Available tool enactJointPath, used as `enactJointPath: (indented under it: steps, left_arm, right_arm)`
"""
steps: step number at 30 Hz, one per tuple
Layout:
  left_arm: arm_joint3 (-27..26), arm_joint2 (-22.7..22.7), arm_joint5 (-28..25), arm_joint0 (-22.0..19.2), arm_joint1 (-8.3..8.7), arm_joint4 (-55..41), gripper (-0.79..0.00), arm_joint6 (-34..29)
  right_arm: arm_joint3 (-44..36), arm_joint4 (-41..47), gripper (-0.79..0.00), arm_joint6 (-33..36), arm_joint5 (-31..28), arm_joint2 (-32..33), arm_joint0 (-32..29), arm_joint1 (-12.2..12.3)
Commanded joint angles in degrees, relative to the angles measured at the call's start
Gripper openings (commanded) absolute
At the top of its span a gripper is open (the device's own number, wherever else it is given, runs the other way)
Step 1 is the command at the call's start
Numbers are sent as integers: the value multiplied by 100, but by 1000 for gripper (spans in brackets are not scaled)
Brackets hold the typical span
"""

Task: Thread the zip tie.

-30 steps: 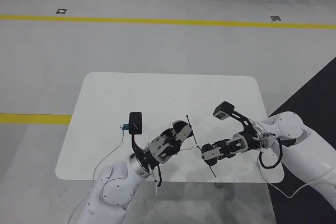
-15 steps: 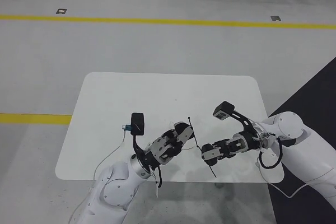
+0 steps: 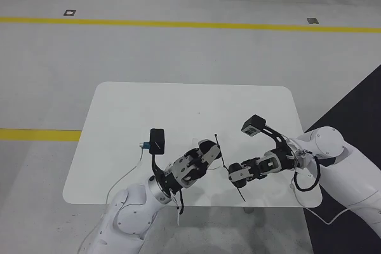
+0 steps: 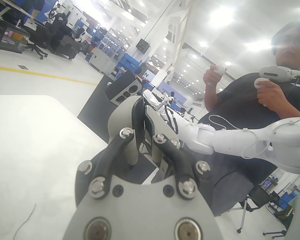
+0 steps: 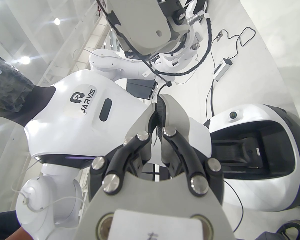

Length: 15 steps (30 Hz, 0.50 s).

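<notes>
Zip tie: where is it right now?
In the top view the zip tie is in the air over the robot-side part of the table, pinched between the left gripper and the right gripper, which face each other.

Thin black plastic zip tie [image 3: 220, 152]; table [image 3: 178, 108] smooth, matt white

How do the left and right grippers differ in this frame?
From above, the left gripper sits farther out over the table, the right gripper nearer its near edge. A short stretch of zip tie runs past the left gripper's fingers; another passes the right gripper's. Both are shut on it, tips facing.
</notes>
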Motion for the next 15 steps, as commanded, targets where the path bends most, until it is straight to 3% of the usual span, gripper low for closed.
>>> enactJointPath:
  steps: [1, 10, 15]
  left_arm:
    - [17, 18, 31, -15, 0, 8, -785, -20]
    - [39, -5, 382, -35, 5, 68, -785, -1]
    - [-9, -45, 447, -3, 19, 82, -785, -45]
  right_arm:
    - [0, 0, -785, 0, 0, 0, 0, 0]
    - [0, 0, -785, 0, 0, 0, 0, 0]
    - [-171, -488, -785, -423, 10, 171, -126, 12]
